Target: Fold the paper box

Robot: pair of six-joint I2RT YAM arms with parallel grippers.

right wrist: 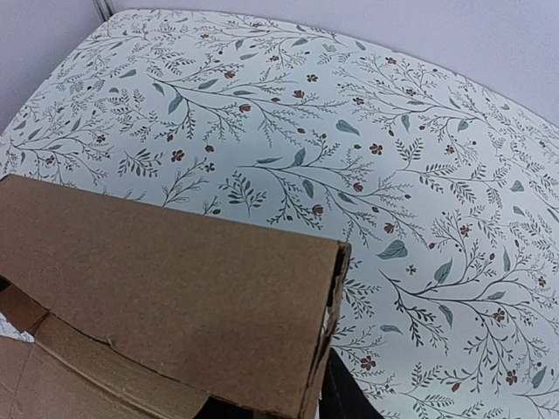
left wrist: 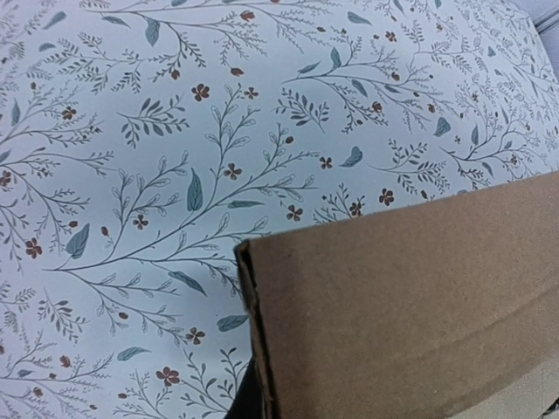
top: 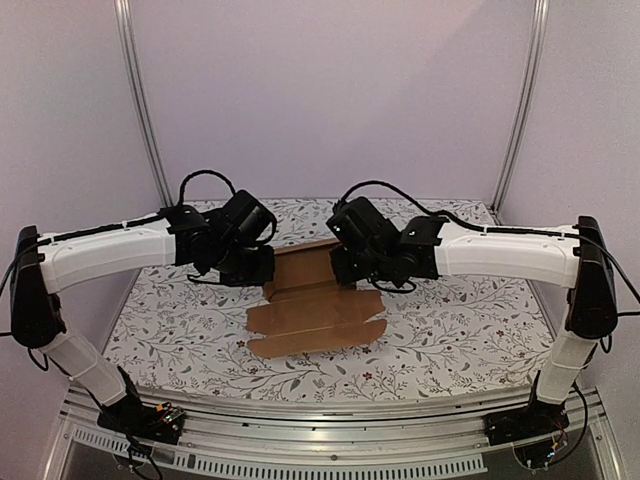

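The paper box (top: 315, 318) is a brown die-cut cardboard sheet lying flat in the middle of the floral table, with its far panel (top: 305, 262) folded up. My left gripper (top: 263, 268) is at that panel's left end and my right gripper (top: 346, 268) is at its right end. In the left wrist view the raised doubled panel (left wrist: 402, 305) fills the lower right, with one dark finger (left wrist: 244, 403) beside its edge. In the right wrist view the panel (right wrist: 175, 279) fills the lower left, with a dark finger (right wrist: 351, 394) beside its edge. The cardboard hides most of both jaws, which appear closed on the panel.
The floral tablecloth (top: 450, 330) covers the table. Purple walls and two metal posts (top: 140, 100) enclose the back and sides. A metal rail (top: 330, 420) runs along the near edge by the arm bases.
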